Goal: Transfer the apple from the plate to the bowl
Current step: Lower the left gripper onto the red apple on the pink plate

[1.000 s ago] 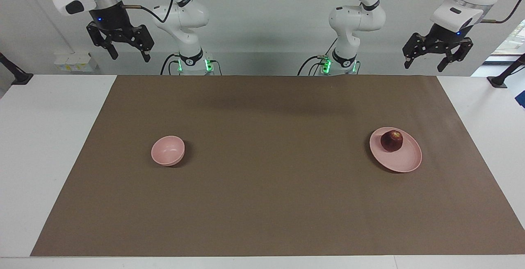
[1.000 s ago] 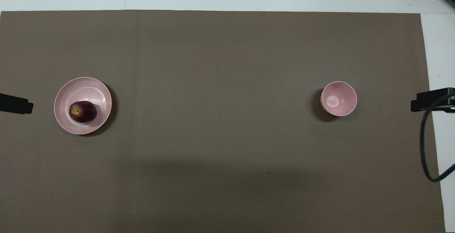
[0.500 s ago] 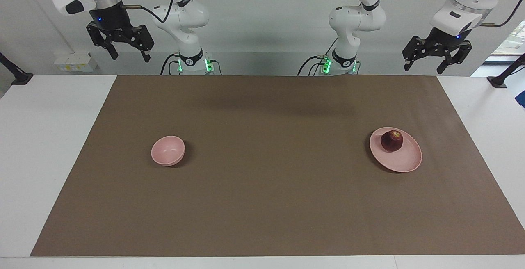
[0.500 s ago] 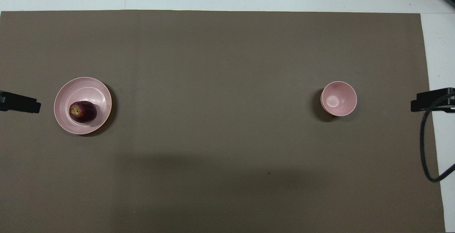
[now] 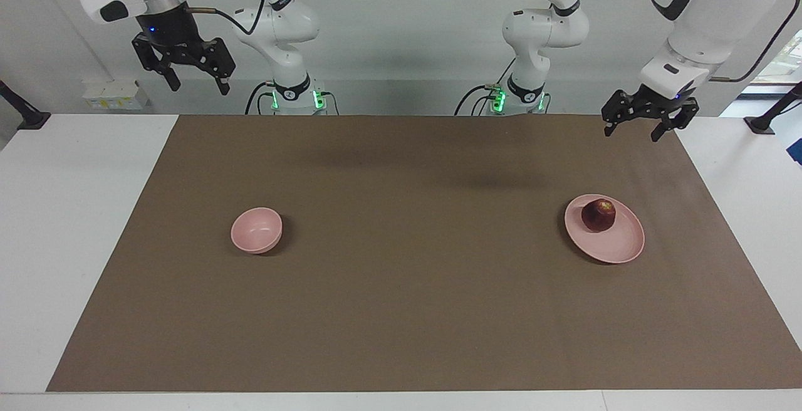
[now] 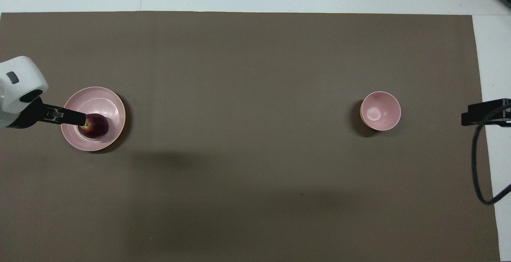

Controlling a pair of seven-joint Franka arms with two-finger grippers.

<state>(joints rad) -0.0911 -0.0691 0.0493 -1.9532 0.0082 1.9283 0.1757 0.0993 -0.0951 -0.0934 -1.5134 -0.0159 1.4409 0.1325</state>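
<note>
From the facing view, the small dark red apple (image 5: 598, 215) sits on the flat pale pink plate (image 5: 617, 245); the left gripper (image 5: 639, 128) hangs high, open, holding nothing; the right gripper (image 5: 193, 82) waits, open, empty. From overhead, the deep pink bowl (image 6: 380, 110) holds nothing; all the moving is left.

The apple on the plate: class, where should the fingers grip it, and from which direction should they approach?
Grip the apple across its widest middle, coming straight down from above. It is round and lies on its side on the shallow plate, whose low rim hinders a side approach. The open left gripper, raised nearby, seems best placed; the bowl lies toward the right arm's end.
</note>
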